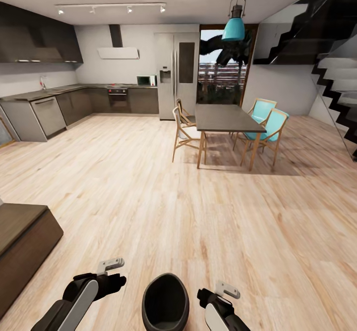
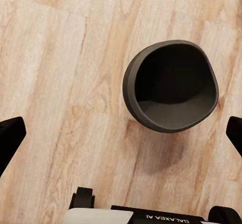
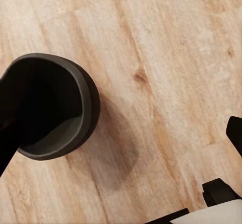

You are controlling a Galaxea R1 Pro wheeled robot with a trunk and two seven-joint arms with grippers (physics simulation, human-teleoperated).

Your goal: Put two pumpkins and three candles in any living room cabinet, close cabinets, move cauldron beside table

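Observation:
The matte-black cauldron [image 1: 165, 303] stands on the wood floor between my two arms, mouth tilted up, its shadow on the planks below. My right gripper [image 1: 215, 291] is at its right side. In the right wrist view the fingers stand wide apart, and one dark finger [image 3: 9, 138] overlaps the cauldron [image 3: 50, 113]. My left gripper [image 1: 119, 271] is open and apart from the cauldron [image 2: 171, 85], nothing between its fingers. A low dark-brown wooden unit [image 1: 25, 237] sits at the left; no drawer fronts show. Pumpkins and candles are out of view.
A dark dining table [image 1: 225, 118] with wooden and teal chairs [image 1: 267, 125] stands ahead on the right. The grey kitchen counter [image 1: 44, 108] and a fridge [image 1: 176, 73] line the far left and back. Black stairs [image 1: 337, 98] rise at the right. Open wood floor lies between.

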